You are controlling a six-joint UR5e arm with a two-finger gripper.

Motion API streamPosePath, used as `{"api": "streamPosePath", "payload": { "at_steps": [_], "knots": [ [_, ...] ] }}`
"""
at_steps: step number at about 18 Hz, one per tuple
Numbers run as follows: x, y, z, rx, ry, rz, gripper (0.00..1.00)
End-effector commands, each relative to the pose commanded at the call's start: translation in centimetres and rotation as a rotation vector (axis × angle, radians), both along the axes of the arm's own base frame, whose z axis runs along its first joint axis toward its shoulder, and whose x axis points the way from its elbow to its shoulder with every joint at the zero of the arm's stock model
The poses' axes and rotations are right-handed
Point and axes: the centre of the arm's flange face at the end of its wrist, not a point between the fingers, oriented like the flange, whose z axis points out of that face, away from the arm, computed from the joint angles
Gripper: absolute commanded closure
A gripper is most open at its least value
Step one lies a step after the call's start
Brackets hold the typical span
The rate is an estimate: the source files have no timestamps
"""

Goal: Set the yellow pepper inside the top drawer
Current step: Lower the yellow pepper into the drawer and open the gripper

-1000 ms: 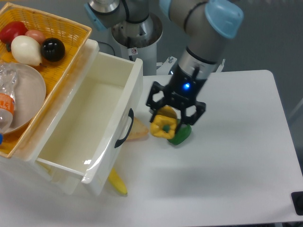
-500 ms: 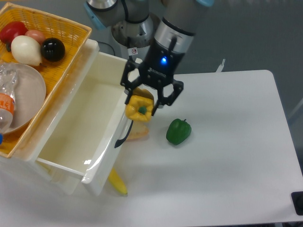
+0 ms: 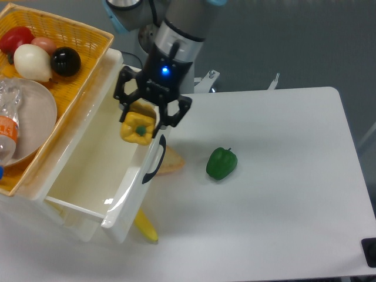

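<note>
The yellow pepper (image 3: 138, 128), small and glossy with a green stem spot, hangs in the air over the right front rim of the top drawer (image 3: 94, 167). My gripper (image 3: 140, 120) is shut on the yellow pepper, its black fingers clasping the pepper from both sides. The top drawer is cream-white, pulled open, with a black curved handle (image 3: 154, 160) on its front. I see nothing inside the drawer.
A green pepper (image 3: 221, 163) lies on the white table right of the drawer. A banana (image 3: 145, 227) and a tan piece (image 3: 170, 161) poke out beside the drawer front. A yellow wicker basket (image 3: 88, 44) with round items, a bowl and a bottle sits on top at left.
My gripper has carried the yellow pepper left and up, from beside the green pepper to above the drawer's front rim. The green pepper stayed put.
</note>
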Motion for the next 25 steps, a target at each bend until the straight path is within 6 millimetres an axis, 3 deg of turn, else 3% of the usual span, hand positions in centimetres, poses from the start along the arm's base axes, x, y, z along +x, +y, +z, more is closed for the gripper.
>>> {"api": "streamPosePath", "payload": {
  "at_steps": [11,15,25],
  "knots": [
    [2.0,1.5,-3.7,-0.081,-0.002,-0.050,0.73],
    [1.7,1.8,-4.5,-0.097,-0.004,-0.053,0.72],
    [3.1,3.6,-6.9,-0.170,0.022,-0.101,0.65]
  ]
}}
